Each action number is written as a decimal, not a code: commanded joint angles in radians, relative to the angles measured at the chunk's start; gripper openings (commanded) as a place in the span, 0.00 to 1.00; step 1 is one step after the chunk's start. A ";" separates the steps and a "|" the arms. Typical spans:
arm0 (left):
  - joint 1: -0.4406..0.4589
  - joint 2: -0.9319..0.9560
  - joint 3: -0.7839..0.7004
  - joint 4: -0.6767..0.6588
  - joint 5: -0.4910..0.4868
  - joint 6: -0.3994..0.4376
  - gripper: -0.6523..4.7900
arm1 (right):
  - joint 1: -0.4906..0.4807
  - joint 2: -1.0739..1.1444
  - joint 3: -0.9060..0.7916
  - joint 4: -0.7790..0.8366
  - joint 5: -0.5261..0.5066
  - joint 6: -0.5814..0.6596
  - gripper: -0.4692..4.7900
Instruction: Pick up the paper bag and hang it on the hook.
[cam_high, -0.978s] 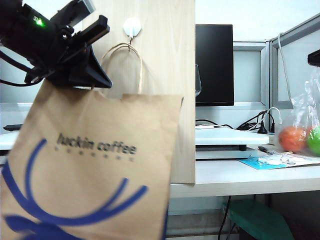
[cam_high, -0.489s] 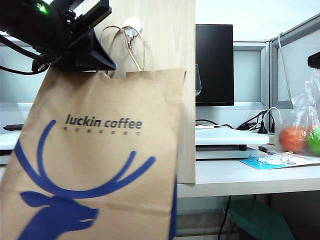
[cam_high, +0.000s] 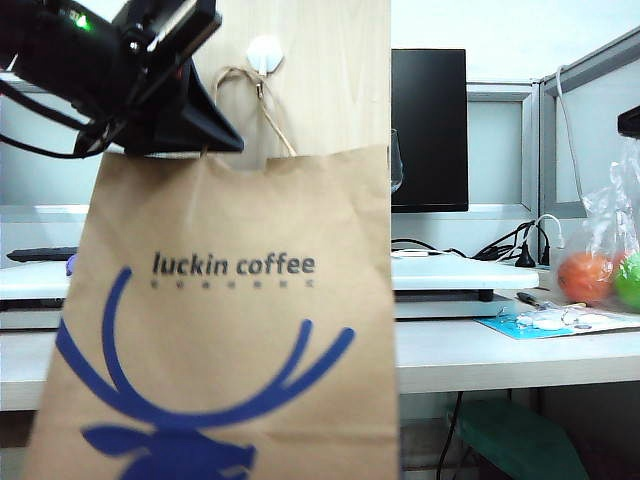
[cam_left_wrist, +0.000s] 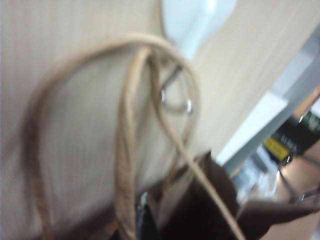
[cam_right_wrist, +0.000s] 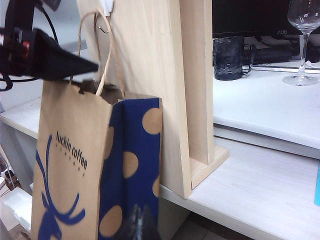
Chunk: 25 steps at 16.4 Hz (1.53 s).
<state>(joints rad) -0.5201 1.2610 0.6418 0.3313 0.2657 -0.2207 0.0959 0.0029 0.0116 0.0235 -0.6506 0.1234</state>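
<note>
Exterior view: the left pincer (cam_high: 205, 125) sits in the upper left of the frame, black, clenched on a handle of the bag (cam_high: 225, 320). The bag hangs in the air and fills the lower left, its printed face toward the camera. Its handles (cam_high: 250, 95) rise to the hook (cam_high: 264, 55), white, on the upright wooden board (cam_high: 330, 90) at top centre; whether a loop rests on the hook, I cannot tell from here. At the far right a clear plastic bag (cam_high: 605, 265) of orange and green balls lies on the surface (cam_high: 480, 350), with a dark monitor (cam_high: 428, 130) behind.

Left wrist view: blurred. The twisted handles (cam_left_wrist: 130, 125) loop across the board (cam_left_wrist: 75, 30), and the metal hook (cam_left_wrist: 175, 97) shows inside one loop, under its white base (cam_left_wrist: 195, 20).

Right wrist view: the bag (cam_right_wrist: 75, 160) hangs at the left of the frame, its dotted navy side (cam_right_wrist: 132, 165) turned to the camera, just beside the board (cam_right_wrist: 150, 55). The left pincer (cam_right_wrist: 75, 67) grips a handle of the bag. The handles (cam_right_wrist: 100, 45) reach the small hook (cam_right_wrist: 104, 29) in the upper left. A dark mug (cam_right_wrist: 230, 57) and a wine glass (cam_right_wrist: 302, 40) stand in the upper right. The right pincer (cam_right_wrist: 139, 222) shows only as dark tips at the bottom edge, close together; it is shut and empty.
</note>
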 joint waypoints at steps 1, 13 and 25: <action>-0.002 -0.002 0.006 -0.034 0.004 0.031 0.11 | 0.000 0.000 -0.007 0.007 0.002 0.004 0.09; -0.002 -0.051 0.000 -0.052 -0.026 0.048 0.11 | 0.000 0.000 -0.007 0.006 0.002 0.004 0.09; -0.002 0.036 0.000 -0.083 -0.105 0.056 0.38 | 0.000 0.000 -0.007 0.006 0.002 0.004 0.09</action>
<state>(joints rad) -0.5209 1.2984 0.6392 0.2600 0.1638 -0.1726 0.0959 0.0029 0.0116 0.0235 -0.6502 0.1234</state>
